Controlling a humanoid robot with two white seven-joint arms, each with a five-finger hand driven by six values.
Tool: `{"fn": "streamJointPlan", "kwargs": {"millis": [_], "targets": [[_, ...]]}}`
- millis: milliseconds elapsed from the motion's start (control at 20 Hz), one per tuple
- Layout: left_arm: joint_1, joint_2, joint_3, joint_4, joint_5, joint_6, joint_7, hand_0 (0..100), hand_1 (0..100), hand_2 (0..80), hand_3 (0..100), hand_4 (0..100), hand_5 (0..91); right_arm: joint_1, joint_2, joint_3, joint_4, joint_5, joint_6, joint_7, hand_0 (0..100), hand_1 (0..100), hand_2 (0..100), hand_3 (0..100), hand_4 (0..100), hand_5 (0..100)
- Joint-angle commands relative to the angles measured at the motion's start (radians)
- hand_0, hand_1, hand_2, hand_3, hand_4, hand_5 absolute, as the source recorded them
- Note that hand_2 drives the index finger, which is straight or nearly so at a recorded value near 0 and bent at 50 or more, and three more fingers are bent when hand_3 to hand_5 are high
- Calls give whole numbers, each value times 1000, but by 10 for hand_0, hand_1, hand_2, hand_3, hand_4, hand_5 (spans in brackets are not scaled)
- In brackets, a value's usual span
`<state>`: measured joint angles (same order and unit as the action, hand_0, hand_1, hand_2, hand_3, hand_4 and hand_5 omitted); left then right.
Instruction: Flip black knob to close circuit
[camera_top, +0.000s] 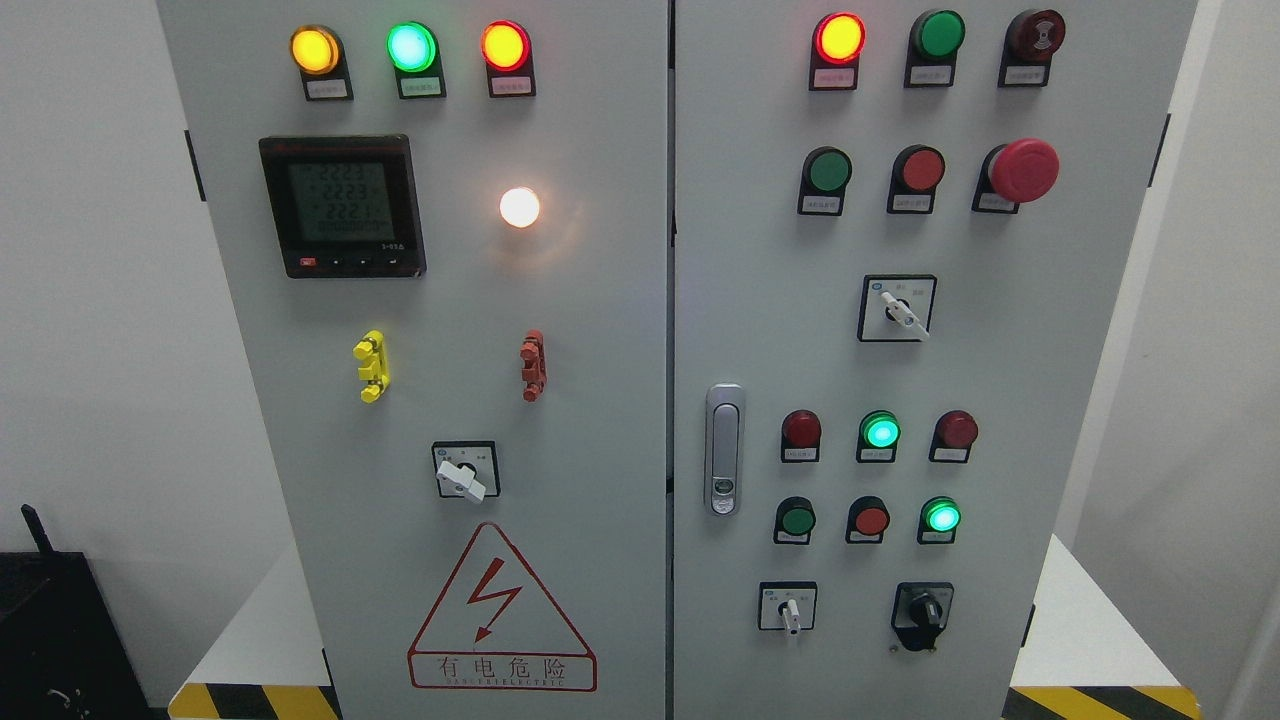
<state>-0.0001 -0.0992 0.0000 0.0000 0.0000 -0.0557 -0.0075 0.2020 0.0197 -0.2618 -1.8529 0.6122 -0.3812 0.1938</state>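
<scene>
Grey sheet-metal electrical cabinet (600, 350), two smooth painted doors, seen head-on. Black knob (923, 609), a stubby moulded rotary handle on a black square plate, low on the right-hand door, at the right end of the bottom row, just right of a white-levered selector switch (789, 609). Neither robot hand in frame, so whether open or closed cannot be told. Above the knob, round domed buttons in red and green, two glowing green (881, 432). Glossy red mushroom stop button (1022, 170) higher up. On the left-hand door, rectangular black-framed digital meter (342, 206), lit amber, green and red lamps, red-outlined triangular lightning warning sign (500, 610).
</scene>
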Motion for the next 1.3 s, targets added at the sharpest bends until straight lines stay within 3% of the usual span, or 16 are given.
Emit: {"fn": "streamJointPlan", "kwargs": {"millis": [0, 150, 400, 450, 550, 850, 1250], "targets": [[34, -1, 11, -34, 8, 0, 0, 0, 0, 0, 50, 26, 0, -127, -60, -88, -238, 377, 42, 67, 0, 287, 845, 1000, 782, 829], [34, -1, 11, -34, 8, 0, 0, 0, 0, 0, 50, 26, 0, -180, -53, -48, -236, 504, 132, 111, 0, 184, 871, 1000, 793, 839], [34, -1, 11, -34, 8, 0, 0, 0, 0, 0, 50, 26, 0, -210, -53, 41, -236, 729, 287, 136, 0, 38, 892, 1000, 805, 841], [34, -1, 11, -34, 8, 0, 0, 0, 0, 0, 50, 26, 0, -213, -53, 64, -236, 770, 310, 159, 0, 0, 896, 1000, 805, 840], [34, -1, 11, -34, 8, 0, 0, 0, 0, 0, 50, 26, 0, -214, -52, 114, -230, 810, 338, 191, 0, 0, 899, 1000, 809, 840], [34, -1, 11, -34, 8, 0, 0, 0, 0, 0, 50, 27, 0, -269, -14, 259, -169, 908, 442, 216, 0, 0, 900, 1000, 811, 842], [34, -1, 11, -34, 8, 0, 0, 0, 0, 0, 50, 27, 0, -289, -7, 280, -105, 913, 527, 217, 0, 0, 901, 1000, 811, 840]]}}
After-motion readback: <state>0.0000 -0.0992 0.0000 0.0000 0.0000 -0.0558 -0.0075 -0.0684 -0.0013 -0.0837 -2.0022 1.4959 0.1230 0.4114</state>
